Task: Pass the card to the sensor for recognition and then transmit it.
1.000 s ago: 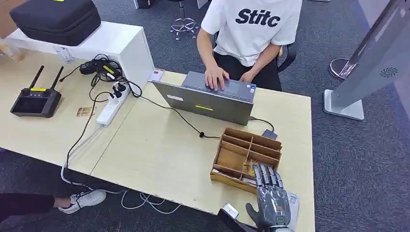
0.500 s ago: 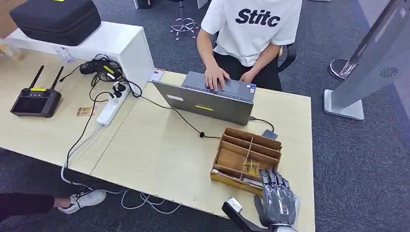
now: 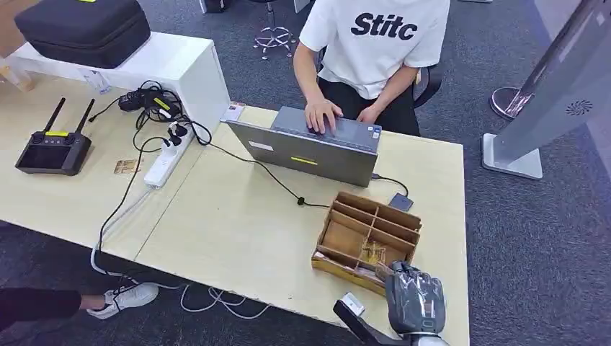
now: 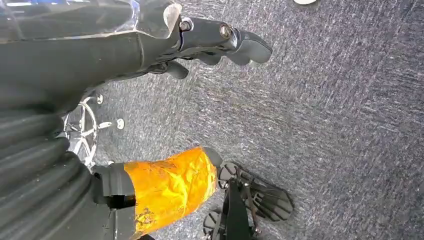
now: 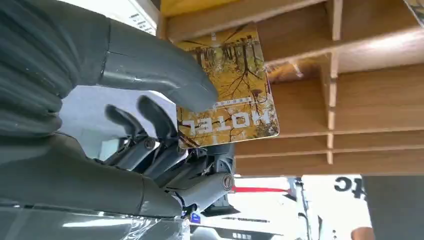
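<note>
Right wrist view: the card [image 5: 230,95], yellow with a tree pattern and the word HOTEL printed on it, is pinched by the right hand [image 5: 150,120], the thick grey thumb [image 5: 165,70] pressing on one face and the darker fingers [image 5: 150,125] curled behind the other. The card stands just in front of the wooden divider box [image 5: 350,100], over its partitions. Head view: the same right hand [image 3: 416,297] sits at the near right corner of the table [image 3: 238,231], at the near edge of the box [image 3: 364,238]; the card [image 3: 373,253] shows as a small yellow patch at the fingertips, over a near compartment. A small dark sensor [image 3: 401,202] lies flat on the table just beyond the box, joined to a cable [image 3: 288,191] that runs past the laptop [image 3: 310,148]. A person in a white shirt [image 3: 375,36] sits at the far side with one hand on the laptop keyboard. On the left part of the table lie a power strip [image 3: 167,155] and a black controller with two antennas [image 3: 54,151]; a black case [image 3: 83,29] rests on a white cabinet [image 3: 173,72]. Left wrist view: the left hand [image 4: 220,42] hangs over grey carpet [image 4: 340,125], holding nothing, its fingers loosely extended and apart
</note>
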Controlling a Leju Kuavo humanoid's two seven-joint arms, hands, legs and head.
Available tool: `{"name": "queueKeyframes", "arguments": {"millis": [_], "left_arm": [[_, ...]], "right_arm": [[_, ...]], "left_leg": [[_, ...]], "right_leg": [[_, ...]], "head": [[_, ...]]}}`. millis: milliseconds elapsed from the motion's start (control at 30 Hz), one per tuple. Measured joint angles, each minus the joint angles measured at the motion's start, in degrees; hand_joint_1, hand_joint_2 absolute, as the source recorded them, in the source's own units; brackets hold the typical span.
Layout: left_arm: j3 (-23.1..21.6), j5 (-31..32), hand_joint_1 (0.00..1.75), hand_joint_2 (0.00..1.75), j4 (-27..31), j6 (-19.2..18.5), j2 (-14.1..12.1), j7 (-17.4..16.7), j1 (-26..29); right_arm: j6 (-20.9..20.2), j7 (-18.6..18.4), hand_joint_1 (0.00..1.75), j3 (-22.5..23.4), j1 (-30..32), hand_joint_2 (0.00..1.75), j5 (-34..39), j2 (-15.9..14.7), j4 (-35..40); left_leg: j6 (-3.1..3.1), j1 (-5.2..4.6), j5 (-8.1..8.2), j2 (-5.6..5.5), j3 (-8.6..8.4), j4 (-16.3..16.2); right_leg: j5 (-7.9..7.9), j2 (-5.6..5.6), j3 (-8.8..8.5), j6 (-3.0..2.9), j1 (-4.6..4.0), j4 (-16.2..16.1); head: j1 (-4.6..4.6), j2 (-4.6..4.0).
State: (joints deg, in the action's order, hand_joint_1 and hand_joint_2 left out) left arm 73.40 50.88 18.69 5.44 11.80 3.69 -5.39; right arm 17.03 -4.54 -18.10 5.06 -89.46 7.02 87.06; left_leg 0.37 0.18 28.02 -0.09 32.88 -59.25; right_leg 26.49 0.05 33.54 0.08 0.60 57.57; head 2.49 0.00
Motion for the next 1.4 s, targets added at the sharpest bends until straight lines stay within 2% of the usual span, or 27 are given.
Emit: {"name": "queueKeyframes", "arguments": {"millis": [233,867,1033,1067,1200,1267,1400], "left_arm": [[-0.02,0.02,0.00,1.75,0.28,-0.11,0.37,0.00,0.00],[-0.02,0.02,0.00,1.75,0.59,-0.13,0.85,0.00,0.00],[-0.02,0.15,0.00,1.75,0.76,-0.13,1.09,-0.02,0.02],[-0.02,0.20,0.00,1.75,0.79,-0.13,1.14,-0.09,0.02],[-0.11,1.25,0.00,1.75,0.92,-0.68,1.22,-0.35,-0.02],[-0.33,2.19,0.00,1.75,0.94,-1.18,1.07,-0.35,-0.06],[-1.60,4.44,0.00,1.75,0.94,-1.60,0.44,-0.55,-0.25]], "right_arm": [[2.38,4.67,1.75,2.18,0.85,1.75,2.51,2.31,3.08],[3.91,6.31,1.75,5.22,2.18,1.75,4.02,4.26,7.28],[6.60,9.41,1.75,7.03,3.12,1.75,8.03,5.57,10.83],[5.57,10.71,1.75,7.50,3.26,1.75,10.20,5.90,11.70],[-7.31,18.14,1.75,8.52,2.31,1.75,24.97,7.67,13.09],[-9.69,18.49,1.75,8.52,0.04,1.75,27.96,7.85,12.24],[-12.35,15.49,1.75,8.85,-9.19,1.75,30.56,8.37,8.24]], "left_leg": [[0.00,0.00,0.00,0.00,0.00,0.00],[0.00,0.00,0.00,0.00,0.00,0.00],[0.00,0.00,0.00,0.00,0.01,0.00],[0.00,0.00,0.00,0.00,0.00,0.00],[0.00,0.00,0.00,0.03,0.04,0.01],[-0.01,0.01,-0.02,0.01,0.07,0.01],[0.03,0.01,-0.20,0.09,0.06,0.00]], "right_leg": [[0.00,0.00,0.01,0.00,0.00,0.00],[0.00,0.00,0.01,0.00,0.00,0.00],[0.00,0.00,0.01,0.00,0.00,0.00],[0.00,0.00,0.01,0.00,0.00,0.00],[-0.01,0.02,0.01,0.00,0.00,0.00],[-0.03,0.00,-0.02,0.02,0.00,0.01],[-0.24,0.06,0.03,0.00,0.00,0.02]], "head": [[0.00,0.00],[0.00,0.00],[0.00,0.00],[0.00,0.00],[0.00,-0.02],[-0.04,0.00],[-0.02,0.00]]}}
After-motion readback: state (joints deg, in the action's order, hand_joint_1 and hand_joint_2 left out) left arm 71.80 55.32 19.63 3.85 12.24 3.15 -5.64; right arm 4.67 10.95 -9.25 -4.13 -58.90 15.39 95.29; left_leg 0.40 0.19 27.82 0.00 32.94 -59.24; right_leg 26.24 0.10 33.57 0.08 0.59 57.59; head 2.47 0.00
